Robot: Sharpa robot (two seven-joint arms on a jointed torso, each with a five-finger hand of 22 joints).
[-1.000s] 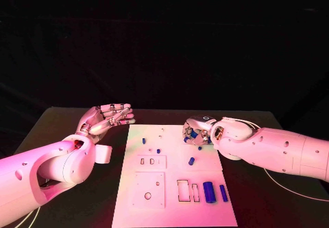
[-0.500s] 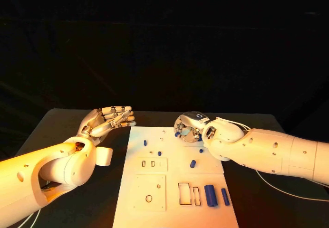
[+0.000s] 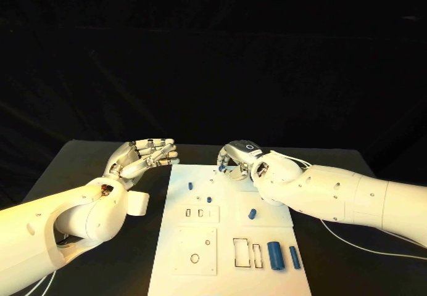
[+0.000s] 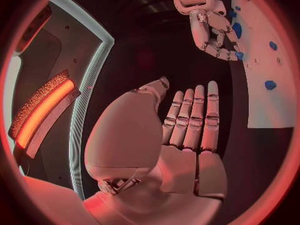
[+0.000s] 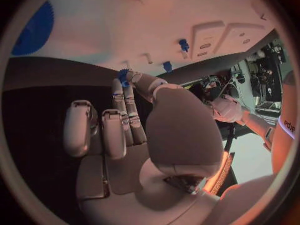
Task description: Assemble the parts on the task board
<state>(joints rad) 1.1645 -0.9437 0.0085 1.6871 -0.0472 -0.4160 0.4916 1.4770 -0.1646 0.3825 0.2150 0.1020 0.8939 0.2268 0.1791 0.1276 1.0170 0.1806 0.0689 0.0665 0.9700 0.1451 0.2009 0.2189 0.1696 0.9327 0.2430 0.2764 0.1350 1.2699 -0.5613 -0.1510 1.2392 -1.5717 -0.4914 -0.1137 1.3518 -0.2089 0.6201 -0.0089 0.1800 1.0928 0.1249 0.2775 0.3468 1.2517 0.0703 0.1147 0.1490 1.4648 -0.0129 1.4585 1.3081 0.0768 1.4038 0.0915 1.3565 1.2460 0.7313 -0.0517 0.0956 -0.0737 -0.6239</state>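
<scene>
Right hand [image 3: 236,161] hovers over the far edge of the task board [image 3: 229,268], at about 12 o'clock of the plate, fingers curled downward. In the right wrist view a small blue part [image 5: 123,77] sits pinched at the fingertips [image 5: 117,87], so this hand is grasping a piece, probably carried low while it seeks its seat.

Out from there, more blue parts lie on the plate: one [image 3: 189,184] at 10 o'clock, a small one [image 3: 209,199] near the middle, an oblong one [image 3: 252,214] toward 3 o'clock, and two long cylinders [image 3: 275,255] at 5 o'clock beside the rectangular slots [image 3: 241,252] that await fillings.

Left hand [image 3: 142,156] hangs off the board at 10 o'clock, palm released, fingers straight and holding nothing, seemingly parked out of the way.
</scene>
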